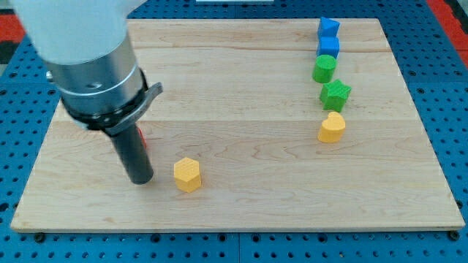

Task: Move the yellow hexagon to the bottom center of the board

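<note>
The yellow hexagon [187, 174] lies on the wooden board [241, 124], left of centre near the view's bottom. My tip [141, 179] rests on the board just to the hexagon's left, a small gap apart. A red block [142, 140] shows only as a sliver behind the rod, mostly hidden.
On the view's right several blocks stand in a column: a blue block [328, 28] at the top, a blue cube [328, 47], a green cylinder [324, 69], a green star [335, 94] and a yellow heart [331, 127]. The arm's body [91, 66] covers the board's upper left.
</note>
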`<action>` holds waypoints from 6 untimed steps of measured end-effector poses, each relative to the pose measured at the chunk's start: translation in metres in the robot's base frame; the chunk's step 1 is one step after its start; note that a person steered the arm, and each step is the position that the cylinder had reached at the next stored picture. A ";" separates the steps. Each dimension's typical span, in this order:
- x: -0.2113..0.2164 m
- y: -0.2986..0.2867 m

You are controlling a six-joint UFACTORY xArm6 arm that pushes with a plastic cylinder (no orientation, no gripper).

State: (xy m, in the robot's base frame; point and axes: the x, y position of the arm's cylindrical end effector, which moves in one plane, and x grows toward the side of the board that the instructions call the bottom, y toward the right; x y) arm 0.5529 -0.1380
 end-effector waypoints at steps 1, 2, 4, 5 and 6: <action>0.007 0.005; -0.003 0.020; -0.024 0.093; -0.011 0.075; -0.007 0.062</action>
